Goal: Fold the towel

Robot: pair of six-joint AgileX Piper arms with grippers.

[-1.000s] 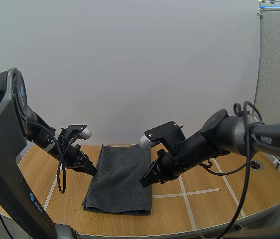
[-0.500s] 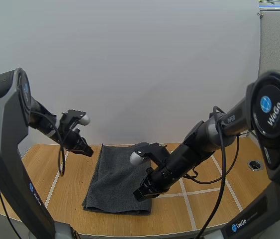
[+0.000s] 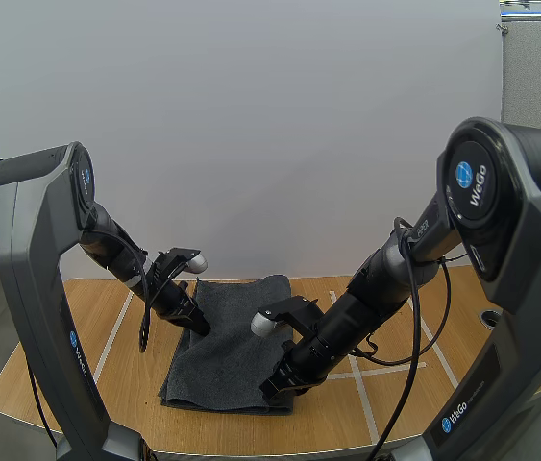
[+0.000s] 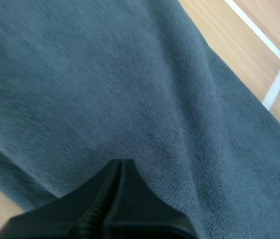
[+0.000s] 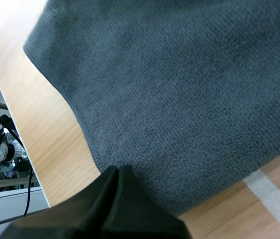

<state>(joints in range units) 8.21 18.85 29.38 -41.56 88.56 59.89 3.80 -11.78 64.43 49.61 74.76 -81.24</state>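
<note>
While it lies flat in the middle of the wooden table (image 3: pixel 68 336), the dark grey towel (image 3: pixel 236 336) is folded into a long shape with soft wrinkles. The left gripper (image 3: pixel 201 328) is at the towel's left edge, its fingers squeezed together on nothing. The right gripper (image 3: pixel 268 390) is low at the towel's near right corner, its fingers pressed tight together too, holding nothing.

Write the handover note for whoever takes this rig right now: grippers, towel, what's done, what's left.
Left gripper: shut, tip on the towel near its left edge.
Right gripper: shut, tip at the towel's near right corner.
Towel: flat on the table as a narrow strip; its near edge looks doubled.
Done: apparently one fold.
Left: probably pinch an end and fold again.
</note>
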